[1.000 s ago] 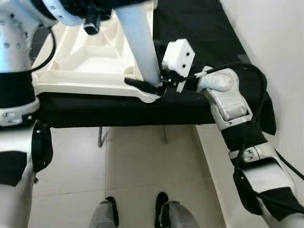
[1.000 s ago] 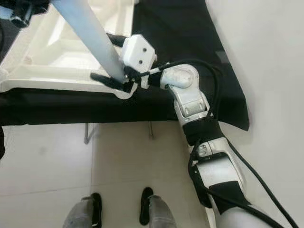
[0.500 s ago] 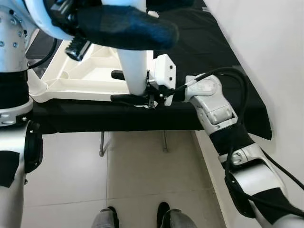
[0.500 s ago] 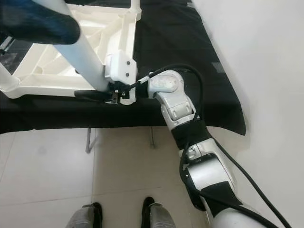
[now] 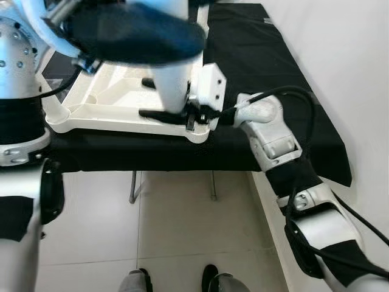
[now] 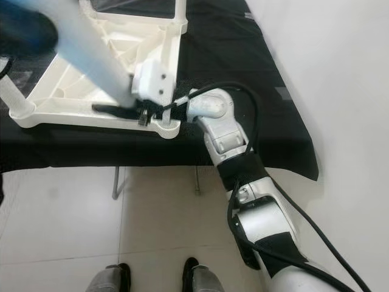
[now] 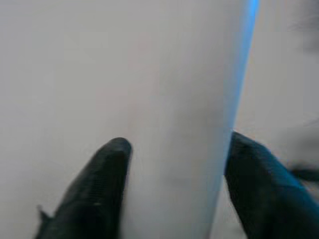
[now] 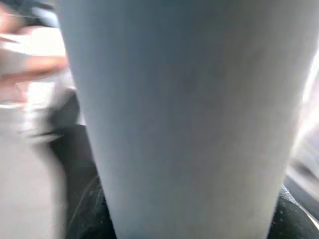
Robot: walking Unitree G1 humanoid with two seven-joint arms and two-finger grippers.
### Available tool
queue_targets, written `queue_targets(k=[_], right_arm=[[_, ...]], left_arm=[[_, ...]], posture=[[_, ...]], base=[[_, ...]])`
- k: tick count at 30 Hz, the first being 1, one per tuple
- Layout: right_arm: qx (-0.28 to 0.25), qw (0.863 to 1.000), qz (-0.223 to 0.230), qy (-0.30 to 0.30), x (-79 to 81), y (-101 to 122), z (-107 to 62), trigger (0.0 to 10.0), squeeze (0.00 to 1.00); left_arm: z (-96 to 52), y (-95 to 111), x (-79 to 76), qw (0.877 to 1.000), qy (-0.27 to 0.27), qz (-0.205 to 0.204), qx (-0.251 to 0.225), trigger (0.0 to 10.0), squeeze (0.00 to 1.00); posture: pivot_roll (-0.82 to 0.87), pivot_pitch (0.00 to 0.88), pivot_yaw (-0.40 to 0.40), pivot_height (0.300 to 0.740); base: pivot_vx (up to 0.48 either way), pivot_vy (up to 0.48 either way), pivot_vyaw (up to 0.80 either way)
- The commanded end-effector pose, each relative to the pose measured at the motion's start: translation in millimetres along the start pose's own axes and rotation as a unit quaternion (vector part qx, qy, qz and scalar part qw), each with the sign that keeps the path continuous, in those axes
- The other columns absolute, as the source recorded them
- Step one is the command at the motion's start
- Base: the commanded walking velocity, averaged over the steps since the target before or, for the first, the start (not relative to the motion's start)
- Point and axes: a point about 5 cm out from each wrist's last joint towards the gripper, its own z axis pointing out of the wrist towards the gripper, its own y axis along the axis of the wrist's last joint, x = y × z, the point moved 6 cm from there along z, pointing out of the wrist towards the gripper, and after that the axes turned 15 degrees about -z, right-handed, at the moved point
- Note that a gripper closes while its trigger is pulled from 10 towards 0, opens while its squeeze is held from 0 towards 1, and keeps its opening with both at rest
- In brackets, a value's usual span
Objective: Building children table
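Since a moment ago my head has tipped, so the whole scene sits a little differently in my eyes, and against the tabletop (image 6: 73, 100) the leg (image 5: 173, 85) and my right gripper (image 5: 159, 97) now stand further in from the near right corner, over the near rim rather than at the corner's edge.

A black cloth (image 5: 285, 91) covers the bench, which runs along the white wall (image 5: 358, 73) on my right. On the cloth lies the white plastic tabletop, underside up, its ribs and rim showing. The white leg is held in the air above it near the right end of the near rim, tilted toward my left as it climbs.

My right arm (image 5: 273, 134) reaches in from the right with its white wrist block just beside the leg. The right gripper's black fingers (image 5: 161, 114) lie one on each side of the leg's base, clamped on it; in the right wrist view the leg (image 8: 184, 114) crowds close to the lens.

My left gripper (image 7: 172, 194) clasps the leg higher up: in the left wrist view both black fingers (image 7: 94, 189) press against its sides. The left arm (image 5: 134, 30) crosses blurred at the top of my view.

On the tiled floor (image 5: 182, 225) below are a person's feet (image 6: 152, 277).
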Motion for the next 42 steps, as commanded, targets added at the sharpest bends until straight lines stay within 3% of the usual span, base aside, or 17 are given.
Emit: queue_targets(k=[1,5,7,8,9,11,16,17,18,19,21,22,23,24,30,32,42], right_arm=[[0.044,0.996,0.039,-0.073,-16.4,-20.1,-7.4,0.0,0.00],[0.063,0.987,0.066,-0.134,-28.5,-31.8,-16.7,0.0,0.00],[0.078,0.981,0.082,-0.158,-31.6,-39.9,-22.1,0.0,0.00],[0.078,0.981,0.082,-0.158,-31.6,-39.9,-22.1,0.0,0.00],[0.084,0.977,0.092,-0.170,-32.6,-43.7,-24.2,0.0,0.00],[0.090,0.971,0.110,-0.191,-32.8,-48.3,-25.5,0.0,0.00],[0.088,0.961,0.137,-0.223,-38.5,-50.8,-30.9,0.0,0.00],[0.088,0.959,0.143,-0.227,-39.7,-51.2,-32.3,0.0,0.00],[0.089,0.958,0.146,-0.230,-40.4,-51.8,-32.9,0.0,0.00],[0.083,0.957,0.153,-0.230,-40.6,-50.7,-32.9,0.0,0.00],[0.066,0.959,0.166,-0.220,-38.2,-46.7,-30.7,0.0,0.00],[-0.004,0.967,0.196,-0.162,-24.6,-25.2,-22.7,8.4,0.00],[-0.034,0.968,0.207,-0.136,-17.8,-15.1,-20.5,8.4,0.00],[-0.050,0.968,0.213,-0.122,-13.9,-9.2,-19.6,10.0,0.00],[-0.074,0.970,0.218,-0.082,11.7,2.5,-15.0,10.0,0.00],[-0.047,0.967,0.231,-0.094,25.9,-9.4,-13.7,10.0,0.00],[0.056,0.947,0.281,-0.145,73.7,-54.0,-48.3,10.0,0.00]], left_arm=[[-9.9,-4.9,29.5,0.991,0.113,0.066,0.018,10.0,1.00],[-47.9,16.7,57.2,0.961,0.251,0.109,-0.035,10.0,1.00],[-74.5,33.3,65.6,0.924,0.345,0.153,-0.065,10.0,1.00],[-74.5,33.3,65.6,0.924,0.345,0.153,-0.065,10.0,1.00],[-87.5,34.2,67.2,0.903,0.388,0.170,-0.063,10.0,1.00],[-106.8,11.6,62.9,0.867,0.454,0.202,-0.022,10.0,1.00],[-105.5,-58.1,45.7,0.858,0.489,0.154,0.016,10.0,1.00],[-102.7,-78.2,40.1,0.859,0.493,0.138,0.029,10.0,0.42],[-101.3,-90.2,36.9,0.857,0.497,0.130,0.034,10.0,0.42],[-98.6,-105.9,31.3,0.857,0.500,0.116,0.039,10.0,0.00],[-94.6,-124.0,23.4,0.857,0.504,0.098,0.050,10.0,0.00],[-82.1,-155.9,4.3,0.860,0.501,0.065,0.071,10.0,0.00],[-77.7,-164.5,-2.5,0.862,0.498,0.056,0.078,10.0,0.00],[-75.3,-168.6,-7.0,0.861,0.499,0.053,0.081,10.0,0.00],[-81.0,-183.4,-21.5,0.833,0.546,0.040,0.076,10.0,0.00],[-103.8,-199.8,-24.7,0.802,0.590,0.029,0.085,10.0,0.00],[-156.9,-247.4,-57.8,0.718,0.681,0.000,0.142,10.0,0.00]], posture=[[0.05,0.185,-0.054,0.740],[0.06,0.201,-0.057,0.740],[0.07,0.235,-0.058,0.740],[0.07,0.235,-0.058,0.740],[0.07,0.246,-0.059,0.740],[0.08,0.272,-0.059,0.740],[0.09,0.305,-0.062,0.740],[0.10,0.320,-0.063,0.740],[0.10,0.320,-0.063,0.740],[0.11,0.334,-0.059,0.740],[0.11,0.346,-0.057,0.740],[0.12,0.353,-0.057,0.740],[0.12,0.353,-0.057,0.740],[0.12,0.353,-0.057,0.740],[0.14,0.311,-0.077,0.740],[0.15,0.272,-0.087,0.740],[0.17,0.113,-0.098,0.740]], base=[[0.000,0.000,0.00],[0.000,0.000,0.00],[0.000,0.000,0.00],[0.000,0.000,0.00],[0.000,0.000,0.00],[0.000,0.000,0.00],[0.000,0.000,0.00],[0.000,0.000,0.00],[0.000,0.000,0.00],[0.000,0.000,0.00],[0.000,0.000,0.00],[0.000,0.000,0.00],[0.000,0.000,0.00],[0.000,0.000,0.00],[0.000,0.000,0.00],[0.000,0.000,0.00],[0.000,0.000,0.00]])
